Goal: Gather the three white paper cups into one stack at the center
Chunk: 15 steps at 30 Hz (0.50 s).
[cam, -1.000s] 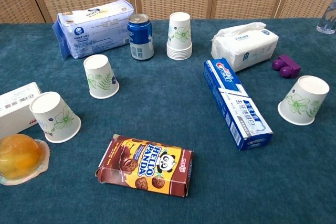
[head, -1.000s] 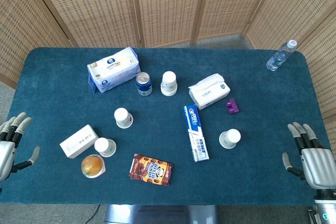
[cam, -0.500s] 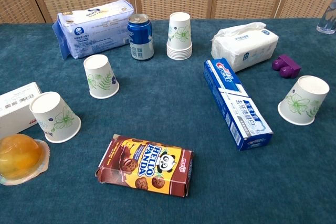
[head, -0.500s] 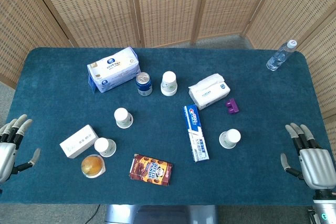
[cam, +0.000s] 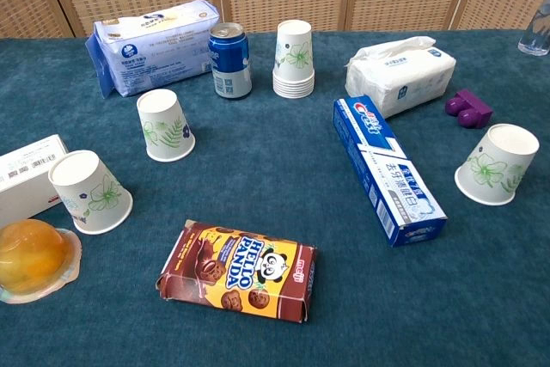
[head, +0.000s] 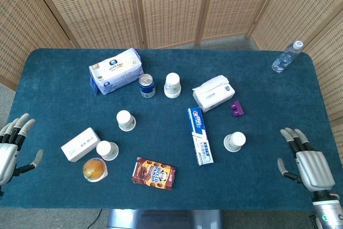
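We see both hands empty with fingers spread: left hand [head: 10, 146], right hand [head: 303, 160]. Three upside-down paper cups [head: 126, 120] [head: 107, 150] [head: 235, 141] sit apart on the blue table [head: 257, 186].

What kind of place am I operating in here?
Probably a staged test setup, not a home: a table under blue cloth, wicker screens closing it in, and mixed groceries laid out, such as a toothpaste box and cups.

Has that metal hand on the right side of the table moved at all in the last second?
Yes. The right hand has slid inward, toward the nearest paper cup and away from the table's right edge.
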Each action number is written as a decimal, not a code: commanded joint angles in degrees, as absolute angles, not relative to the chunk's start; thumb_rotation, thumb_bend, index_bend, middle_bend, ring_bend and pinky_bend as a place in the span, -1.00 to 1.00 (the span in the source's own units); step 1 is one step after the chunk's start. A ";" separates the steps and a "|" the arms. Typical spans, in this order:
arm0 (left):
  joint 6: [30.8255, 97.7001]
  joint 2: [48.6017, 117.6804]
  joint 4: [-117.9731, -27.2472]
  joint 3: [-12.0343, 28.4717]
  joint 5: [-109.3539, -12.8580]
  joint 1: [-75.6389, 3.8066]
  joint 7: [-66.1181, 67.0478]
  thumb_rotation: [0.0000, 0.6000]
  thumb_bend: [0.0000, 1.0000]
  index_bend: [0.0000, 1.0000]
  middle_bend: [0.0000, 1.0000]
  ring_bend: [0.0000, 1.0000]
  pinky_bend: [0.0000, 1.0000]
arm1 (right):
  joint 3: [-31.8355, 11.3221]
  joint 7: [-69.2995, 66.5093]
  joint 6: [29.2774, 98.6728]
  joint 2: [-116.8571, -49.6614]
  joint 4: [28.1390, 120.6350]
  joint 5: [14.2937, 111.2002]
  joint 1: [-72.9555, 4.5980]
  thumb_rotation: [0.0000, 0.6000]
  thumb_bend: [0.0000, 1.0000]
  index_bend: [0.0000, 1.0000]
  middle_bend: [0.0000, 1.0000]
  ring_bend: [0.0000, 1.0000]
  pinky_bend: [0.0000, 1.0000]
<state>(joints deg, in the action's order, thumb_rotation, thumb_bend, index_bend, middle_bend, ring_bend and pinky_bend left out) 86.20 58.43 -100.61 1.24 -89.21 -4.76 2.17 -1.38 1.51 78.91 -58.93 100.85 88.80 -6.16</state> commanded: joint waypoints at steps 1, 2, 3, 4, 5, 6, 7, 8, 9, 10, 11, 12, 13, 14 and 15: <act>86.19 58.15 -100.77 1.28 -89.14 -4.76 2.13 0.20 -0.07 -0.98 -0.93 -0.97 -0.78 | -0.63 1.05 73.43 -57.89 103.15 88.04 -9.02 0.46 0.06 -1.00 -1.00 -1.00 -0.37; 86.15 58.08 -100.79 1.28 -89.09 -4.76 2.12 0.20 -0.07 -0.98 -0.93 -0.97 -0.78 | -0.67 1.40 72.50 -57.88 103.41 87.88 -9.58 0.45 0.06 -1.00 -1.00 -1.00 -0.37; 86.13 58.00 -100.81 1.29 -89.05 -4.76 2.08 0.19 -0.07 -0.98 -0.93 -0.97 -0.78 | -0.71 2.03 71.48 -58.00 103.58 87.75 -10.22 0.45 0.05 -1.00 -1.00 -1.00 -0.37; 86.20 57.95 -100.85 1.32 -89.07 -4.76 1.96 0.19 -0.07 -0.98 -0.93 -0.97 -0.78 | -0.87 2.83 70.49 -58.22 103.83 87.42 -10.90 0.45 0.05 -1.00 -1.00 -1.00 -0.37; 86.31 57.91 -100.86 1.34 -89.12 -4.73 1.79 0.19 -0.07 -0.98 -0.93 -0.97 -0.78 | -1.01 3.46 69.72 -58.44 104.03 87.09 -11.42 0.44 0.04 -1.00 -1.00 -1.00 -0.37; 86.44 57.86 -100.89 1.34 -89.25 -4.71 1.58 0.19 -0.07 -0.98 -0.93 -0.97 -0.78 | -1.14 4.02 68.87 -58.61 104.30 86.66 -11.96 0.43 0.01 -1.00 -1.00 -1.00 -0.38; 86.65 57.78 -100.96 1.35 -89.47 -4.67 1.28 0.20 -0.07 -0.98 -0.93 -0.97 -0.78 | -1.42 4.81 67.73 -58.80 104.65 85.89 -12.71 0.42 -0.03 -1.00 -1.00 -1.00 -0.40; 86.82 57.68 -101.03 1.35 -89.65 -4.64 1.08 0.20 -0.07 -0.98 -0.93 -0.97 -0.78 | -1.66 5.52 66.88 -58.92 104.89 85.22 -13.29 0.37 -0.09 -1.00 -1.00 -1.00 -0.43; 87.01 57.57 -101.11 1.34 -89.86 -4.59 0.90 0.19 -0.07 -0.98 -0.93 -0.97 -0.78 | -1.97 6.18 66.20 -59.09 105.10 84.65 -13.85 0.35 -0.13 -1.00 -1.00 -1.00 -0.45; 87.28 57.42 -101.20 1.33 -90.12 -4.53 0.70 0.19 -0.07 -0.98 -0.93 -0.97 -0.78 | -2.42 6.87 65.59 -59.45 105.21 84.01 -14.52 0.30 -0.15 -1.00 -1.00 -1.00 -0.47; 87.42 57.32 -101.25 1.31 -90.27 -4.49 0.61 0.18 -0.07 -0.99 -0.93 -0.97 -0.78 | -2.75 7.34 65.24 -59.75 105.19 83.61 -14.99 0.30 -0.17 -1.00 -1.00 -1.00 -0.47; 87.61 57.20 -101.33 1.27 -90.43 -4.41 0.55 0.18 -0.07 -0.99 -0.93 -0.97 -0.78 | -3.13 7.84 64.84 -60.13 105.12 83.15 -15.56 0.30 -0.17 -1.00 -1.00 -1.00 -0.47; 87.75 57.13 -101.37 1.24 -90.51 -4.33 0.52 0.18 -0.07 -0.99 -0.93 -0.97 -0.78 | -3.45 8.01 64.66 -60.45 105.04 82.84 -15.94 0.31 -0.17 -1.00 -1.00 -1.00 -0.47; 87.86 57.06 -101.43 1.21 -90.57 -4.26 0.49 0.19 -0.07 -0.98 -0.93 -0.97 -0.78 | -3.70 8.07 64.49 -60.73 104.93 82.64 -16.29 0.31 -0.17 -1.00 -1.00 -1.00 -0.47; 87.93 56.98 -101.50 1.17 -90.59 -4.20 0.48 0.18 -0.07 -0.98 -0.93 -0.97 -0.78 | -3.92 8.02 64.18 -60.98 104.77 82.43 -16.68 0.32 -0.17 -1.00 -1.00 -1.00 -0.47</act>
<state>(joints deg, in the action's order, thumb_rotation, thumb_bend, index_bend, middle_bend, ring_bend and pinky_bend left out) 87.92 56.99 -101.50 1.18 -90.58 -4.21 0.49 -3.73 7.92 64.39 -60.74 104.86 82.63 -16.49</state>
